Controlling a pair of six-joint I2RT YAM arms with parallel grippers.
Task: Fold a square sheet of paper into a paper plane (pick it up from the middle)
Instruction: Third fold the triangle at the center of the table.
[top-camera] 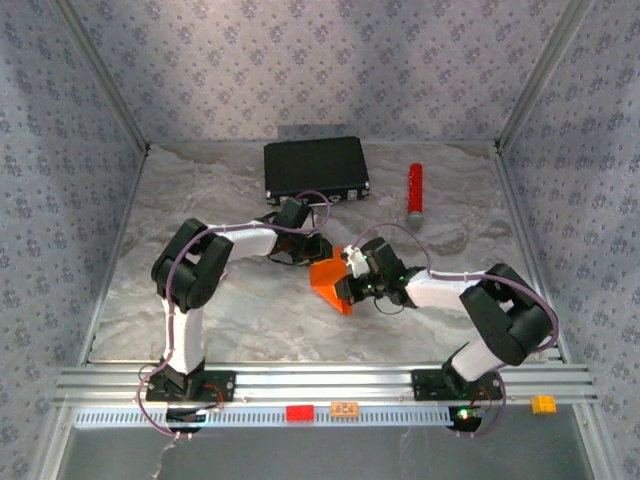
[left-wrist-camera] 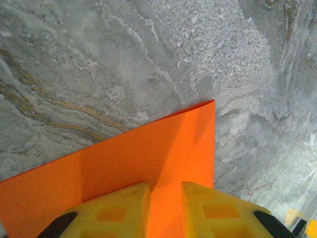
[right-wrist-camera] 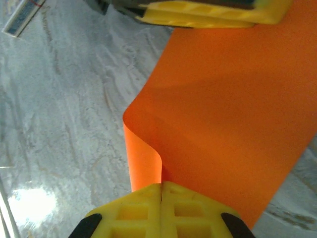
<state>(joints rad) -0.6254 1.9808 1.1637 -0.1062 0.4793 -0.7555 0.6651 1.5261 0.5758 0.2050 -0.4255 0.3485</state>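
Observation:
The square sheet of paper [top-camera: 330, 278] is bright orange and sits at the table's middle, between my two grippers, bent rather than flat. My right gripper [top-camera: 352, 284] is on its right side. In the right wrist view that gripper [right-wrist-camera: 161, 187] is shut, and the sheet [right-wrist-camera: 233, 114] curls out from between its yellow fingers. My left gripper [top-camera: 316, 248] is at the sheet's far left corner. Its fingers stand a little apart in the left wrist view [left-wrist-camera: 165, 191]. A strip of the sheet [left-wrist-camera: 148, 153] runs through the gap. One left finger [right-wrist-camera: 208, 12] lies along the sheet's far edge.
A black case [top-camera: 315, 167] lies at the back of the table, and a red cylinder [top-camera: 414, 188] lies to its right. Small red [top-camera: 299, 412], orange [top-camera: 345, 408] and yellow [top-camera: 543, 404] blocks sit on the front rail. Patterned walls close in the left, right and back.

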